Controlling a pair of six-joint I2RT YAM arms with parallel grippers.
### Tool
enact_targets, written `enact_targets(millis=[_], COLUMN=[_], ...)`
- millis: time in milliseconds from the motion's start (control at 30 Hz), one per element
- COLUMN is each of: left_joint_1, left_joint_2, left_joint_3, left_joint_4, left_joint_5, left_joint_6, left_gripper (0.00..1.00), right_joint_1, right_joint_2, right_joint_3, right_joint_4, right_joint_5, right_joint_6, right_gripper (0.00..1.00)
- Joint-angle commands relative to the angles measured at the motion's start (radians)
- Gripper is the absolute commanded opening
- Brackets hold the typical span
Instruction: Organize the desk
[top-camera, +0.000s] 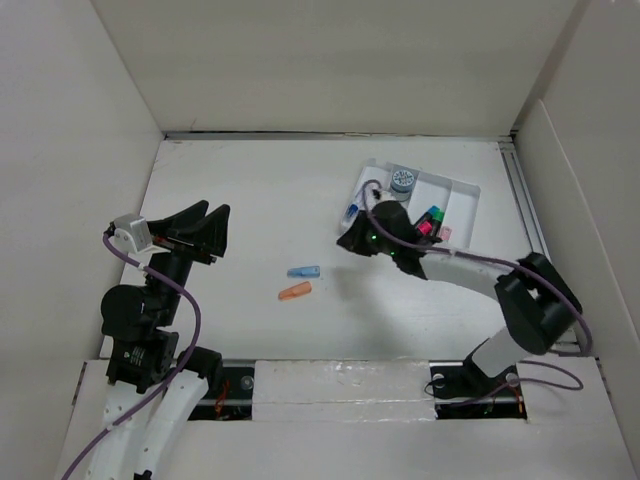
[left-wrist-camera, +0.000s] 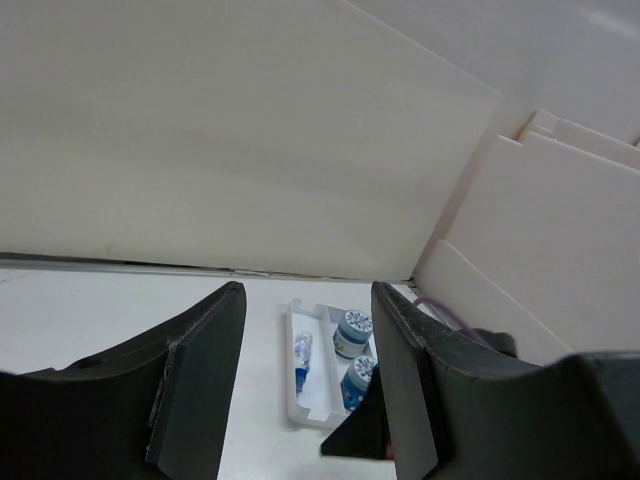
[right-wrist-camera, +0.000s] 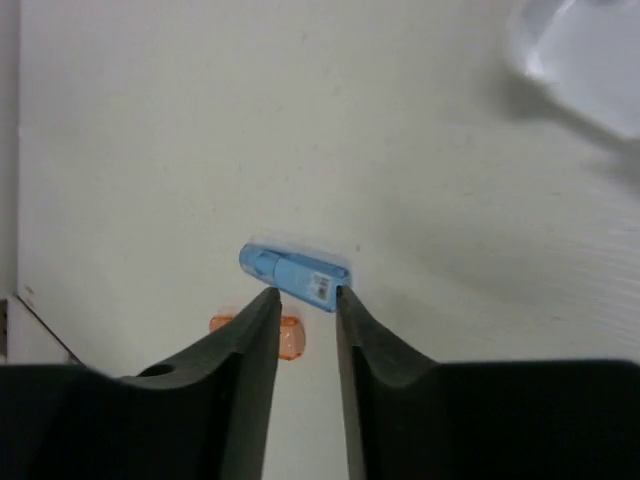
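The desk (top-camera: 250, 200) is a large white tabletop. A blue highlighter (top-camera: 303, 271) and an orange highlighter (top-camera: 295, 291) lie loose near its middle. My right gripper (top-camera: 352, 240) hovers by the front left corner of the white tray (top-camera: 465, 190), to the right of both highlighters. In the right wrist view it (right-wrist-camera: 305, 295) is empty with a narrow gap between its jaws, and the blue highlighter (right-wrist-camera: 293, 275) and orange highlighter (right-wrist-camera: 290, 338) lie beyond its tips. My left gripper (top-camera: 205, 230) is half open and empty at the left; it also shows in the left wrist view (left-wrist-camera: 308, 300).
The tray holds a blue-lidded jar (top-camera: 403, 182), a blue pen (top-camera: 352, 208) and green and pink highlighters (top-camera: 430, 220). The left wrist view shows the tray (left-wrist-camera: 300, 410) with the pen (left-wrist-camera: 302, 358) and two jars (left-wrist-camera: 352, 332). White walls enclose the desk.
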Motion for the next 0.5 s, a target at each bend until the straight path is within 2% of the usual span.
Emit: enact_targets(millis=[0,67,167,467], left_joint_1=[-0.002,-0.002,-0.002,-0.002], left_joint_2=[0.007,0.001,-0.007,0.001], left_joint_3=[0.005,0.004,0.004,0.005], left_joint_4=[0.040,0.040,0.041,0.045], left_joint_5=[-0.001,-0.003,0.003,0.000], left_joint_6=[0.006,0.005,0.004,0.007], left_gripper=[0.49,0.49,0.49,0.49], right_joint_1=[0.098,0.148,0.191,0.239], right_joint_2=[0.094,0.159,0.217,0.290], right_joint_3=[0.127,0.176,0.231,0.287], right_joint_4=[-0.104,-0.144,-0.207,-0.308], right_joint_5=[0.083,0.126,0.146,0.245], right_joint_6=[-0.131,-0.148,-0.189,-0.235], right_gripper=[0.36,0.50,0.63,0.65])
